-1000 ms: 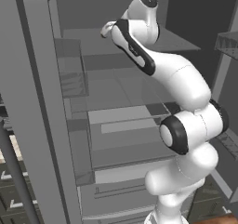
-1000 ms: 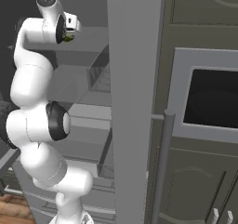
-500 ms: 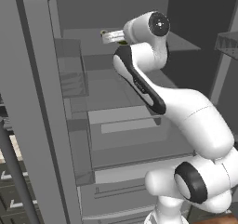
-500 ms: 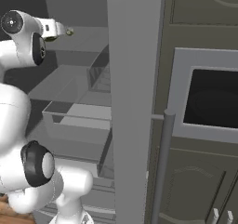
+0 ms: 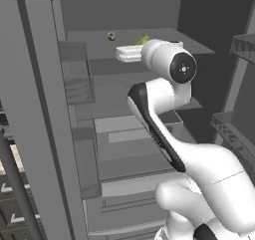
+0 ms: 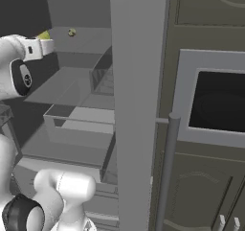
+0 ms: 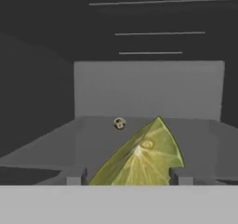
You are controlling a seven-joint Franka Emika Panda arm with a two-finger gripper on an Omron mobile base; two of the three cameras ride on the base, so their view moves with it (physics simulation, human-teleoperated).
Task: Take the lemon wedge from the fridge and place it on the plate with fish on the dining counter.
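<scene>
The fridge (image 5: pixel 40 109) stands open, and my gripper holds the lemon wedge (image 5: pixel 143 39), yellow-green. My arm reaches up to the upper shelf, with its white hand (image 5: pixel 128 53) around the wedge. In the hand view my gripper (image 7: pixel 128 177) is closed on the lemon wedge (image 7: pixel 139 158), which is held between the two fingertips (image 7: pixel 74 176). From the right base view the lemon wedge (image 6: pixel 44 34) peeks over the hand (image 6: pixel 40 47). The plate with fish and the dining counter are out of view.
A small round beige-brown item (image 5: pixel 111 36) (image 7: pixel 119 123) sits farther back on the upper shelf. Lower shelves and a clear drawer (image 6: pixel 79 124) lie under the arm. Door bins (image 5: pixel 239 129) hang at right. The open fridge door (image 6: pixel 139 105) and a wall oven (image 6: pixel 215 110) flank it.
The arm has drawn back and lowered, bringing the hand back from the top shelf with the wedge. The fingers have drawn in slightly.
</scene>
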